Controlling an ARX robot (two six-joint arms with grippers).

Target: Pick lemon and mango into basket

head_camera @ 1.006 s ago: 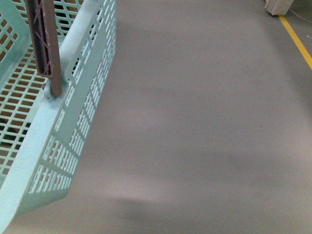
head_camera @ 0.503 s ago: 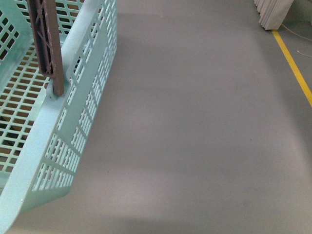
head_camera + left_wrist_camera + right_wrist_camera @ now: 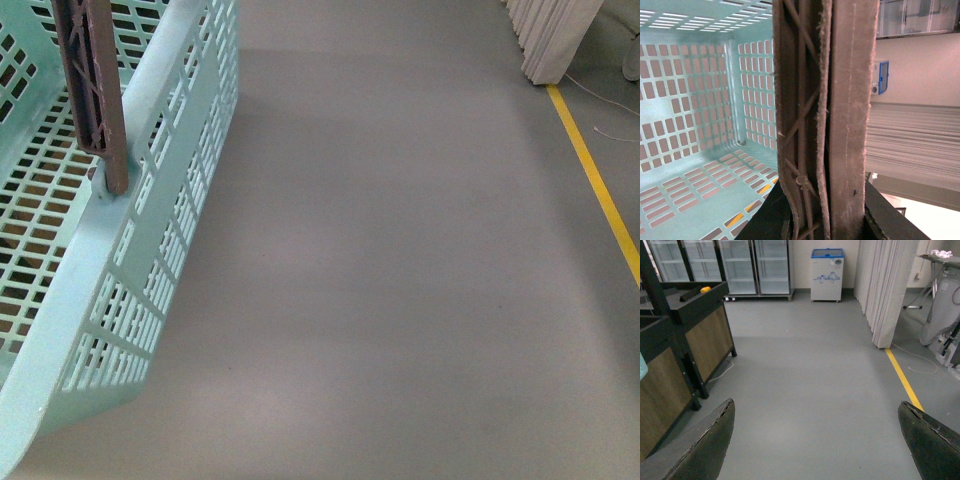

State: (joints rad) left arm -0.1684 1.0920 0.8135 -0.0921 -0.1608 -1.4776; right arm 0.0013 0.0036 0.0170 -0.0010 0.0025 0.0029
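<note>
The pale teal basket (image 3: 150, 230) hangs at the left of the front view, above the grey floor, its brown handles (image 3: 95, 90) upright. In the left wrist view my left gripper (image 3: 822, 220) is shut on the two brown handles (image 3: 840, 100), with the basket's slotted inside (image 3: 695, 110) below; I see no fruit in the part that shows. My right gripper (image 3: 817, 440) is open and empty, its fingertips (image 3: 710, 440) wide apart over bare floor. A small yellow fruit (image 3: 705, 289) lies on a dark stand far off; I cannot tell if it is the lemon or the mango.
Dark wood-panelled display stands (image 3: 690, 335) line one side in the right wrist view. Glass-door fridges (image 3: 740, 265) and a small chest freezer (image 3: 826, 267) stand at the far wall. A white curtain (image 3: 885, 285) and a yellow floor line (image 3: 595, 190) run along the other side.
The view has swung: the yellow line and the white curtain base have slid leftward in the front view. The basket stays held at the left.
</note>
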